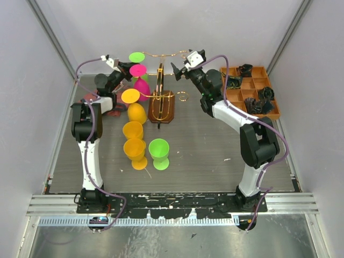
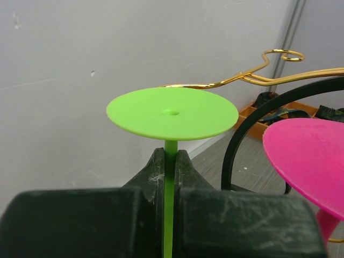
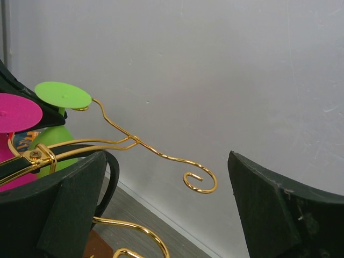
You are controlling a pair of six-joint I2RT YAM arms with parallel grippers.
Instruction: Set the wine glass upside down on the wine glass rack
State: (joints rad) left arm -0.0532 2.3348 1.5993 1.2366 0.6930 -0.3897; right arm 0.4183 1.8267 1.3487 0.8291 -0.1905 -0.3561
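Green wine glass (image 2: pixel 172 113) upside down, stem pinched in left gripper (image 2: pixel 171 174), foot rim by wine glass rack (image 1: pixel 160 107) scroll; right gripper (image 3: pixel 166 193) gaping wide.

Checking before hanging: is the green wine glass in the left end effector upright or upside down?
Upside down: the green wine glass has its flat foot on top, stem gripped below by the left end effector.

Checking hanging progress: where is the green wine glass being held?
Top view, back left: the green plastic wine glass, foot up, stem pinched in the left gripper, is at an arm tip of the gold wire rack.
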